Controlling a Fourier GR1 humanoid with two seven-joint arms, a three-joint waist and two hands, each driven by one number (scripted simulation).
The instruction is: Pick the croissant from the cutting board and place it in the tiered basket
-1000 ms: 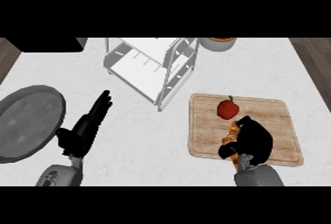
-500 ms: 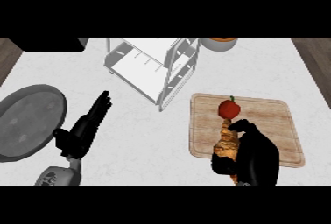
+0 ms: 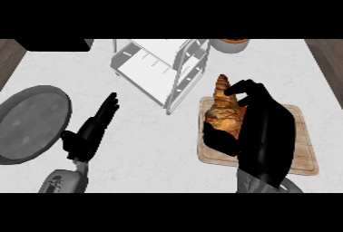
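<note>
While left hand rests open over counter, right hand curls round croissant over cutting board.

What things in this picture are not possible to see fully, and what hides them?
Head view only.
1. Croissant: its lower end, hidden by the right hand curled round it.
2. Cutting board: its middle, under that hand.
3. Tiered basket: far side cut by top edge.
4. Bowl: mostly cut off there.
</note>
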